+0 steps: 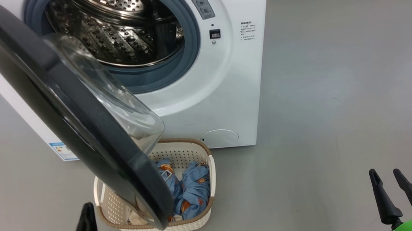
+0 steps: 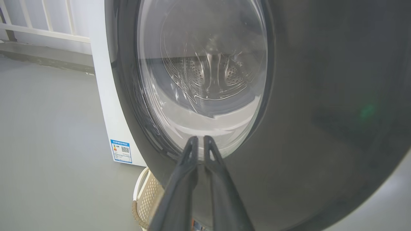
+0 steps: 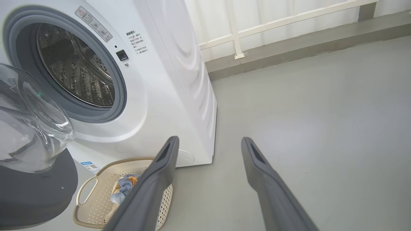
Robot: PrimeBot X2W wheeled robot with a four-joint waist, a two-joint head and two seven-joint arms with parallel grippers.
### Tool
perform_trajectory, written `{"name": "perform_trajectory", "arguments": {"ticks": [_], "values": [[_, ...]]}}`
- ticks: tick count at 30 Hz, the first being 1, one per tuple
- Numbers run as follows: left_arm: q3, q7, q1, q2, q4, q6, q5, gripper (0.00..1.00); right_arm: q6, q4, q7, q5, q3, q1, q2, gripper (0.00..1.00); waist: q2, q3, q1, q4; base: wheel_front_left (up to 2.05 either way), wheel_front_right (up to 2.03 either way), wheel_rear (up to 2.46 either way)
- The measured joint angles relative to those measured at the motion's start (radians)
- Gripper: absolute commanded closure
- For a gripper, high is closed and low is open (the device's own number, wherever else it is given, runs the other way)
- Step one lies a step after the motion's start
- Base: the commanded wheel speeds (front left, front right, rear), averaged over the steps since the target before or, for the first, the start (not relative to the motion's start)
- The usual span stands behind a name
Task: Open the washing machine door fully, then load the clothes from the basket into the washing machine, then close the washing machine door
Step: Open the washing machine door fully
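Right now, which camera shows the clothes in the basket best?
Head view looks down into the basket at the blue clothes, the washing machine door covering some. Right wrist view catches one blue piece; left wrist view, the basket's rim.

left pincer [image 2: 199, 139] sits low at the left, its two dark fingers nearly touching, tips pointing forward. right pincer [image 1: 384, 171] sits low at the right, fingers spread wide, gripping nothing.

door [image 3: 35, 189] open, clothes [image 3: 123, 189] in basket [image 3: 109, 164], tool [image 3: 209, 140] spread
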Motion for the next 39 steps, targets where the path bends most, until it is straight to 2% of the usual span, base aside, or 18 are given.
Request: {"name": "perform_trajectory", "arguments": {"ticks": [7,17,22,27,33,39], "values": [[0.043,0.0,-0.023,-0.004,-0.074,0.0,-0.036,1.0,0.0,-0.007,0.0,0.0,-0.005,0.0,0.005,0.0,0.0,-0.007,0.0001,0.016,0.0,0.0,0.0],[0.064,0.0,-0.069,-0.006,-0.367,0.0,-0.023,1.0,0.0,-0.013,0.0,-0.001,-0.007,0.009,0.008,0.0,0.0,-0.023,0.0,0.034,0.0,0.0,0.0],[-0.03,-0.001,-0.078,-0.007,-0.487,0.0,-0.001,1.0,0.0,-0.014,0.0,-0.001,-0.005,0.022,0.011,0.0,0.0,-0.028,0.0,0.034,0.0,0.0,0.0],[-0.179,-0.001,-0.08,-0.007,-0.501,0.0,0.002,1.0,0.0,-0.014,0.0,-0.001,-0.002,0.022,0.012,0.0,0.0,-0.03,0.0,0.031,0.0,0.0,0.0],[-0.308,-0.001,-0.08,-0.007,-0.422,0.0,-0.03,1.0,0.0,-0.014,0.0,-0.001,0.002,0.022,0.013,0.0,0.0,-0.027,0.0,0.024,0.0,0.0,0.0],[-0.373,-0.001,-0.081,-0.006,-0.306,0.0,-0.054,1.0,0.0,-0.014,0.0,-0.001,0.003,0.022,0.013,0.0,0.0,-0.02,0.0,0.022,0.0,0.0,0.0]]}}
